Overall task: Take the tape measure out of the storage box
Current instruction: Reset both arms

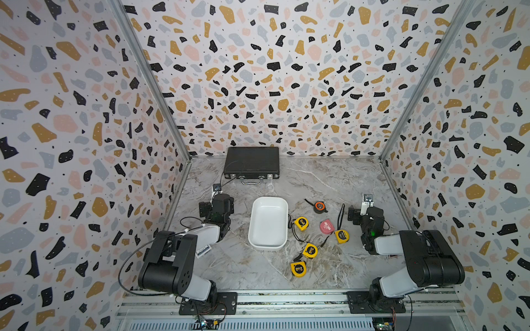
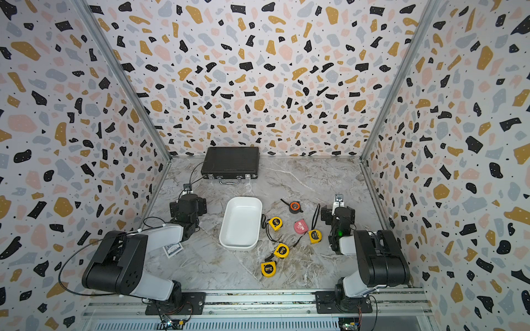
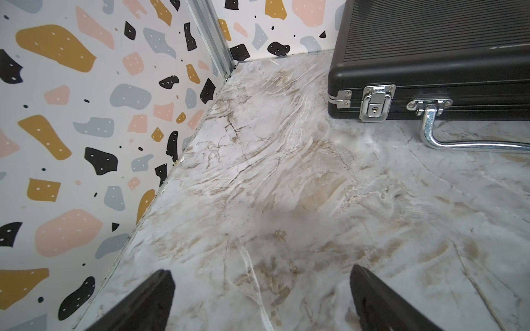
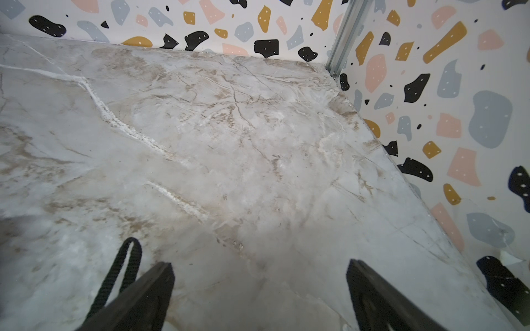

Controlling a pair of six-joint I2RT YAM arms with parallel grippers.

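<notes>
In both top views I find the storage box (image 1: 268, 223) empty on the worktop (image 1: 329, 177). Six tape measures lie just beside it, toward the right arm: four yellow ones (image 1: 301, 223), a pink one (image 1: 327, 227) and an orange-and-black one (image 2: 294, 207). I judge the job done. The risk from here is an arm sweeping low, snagging a black strap and dragging a measure. The black briefcase (image 2: 231, 166) sits against the back wall, well apart.

In the left wrist view my left tool (image 3: 261, 298) stands wide open, holding nothing, over bare marble, with the side wall close and the briefcase corner ahead, so room is tight.

In the right wrist view my right tool (image 4: 259, 295) is likewise open and empty; a strap loop (image 4: 126, 263) lies beside one finger, the likeliest snag.
</notes>
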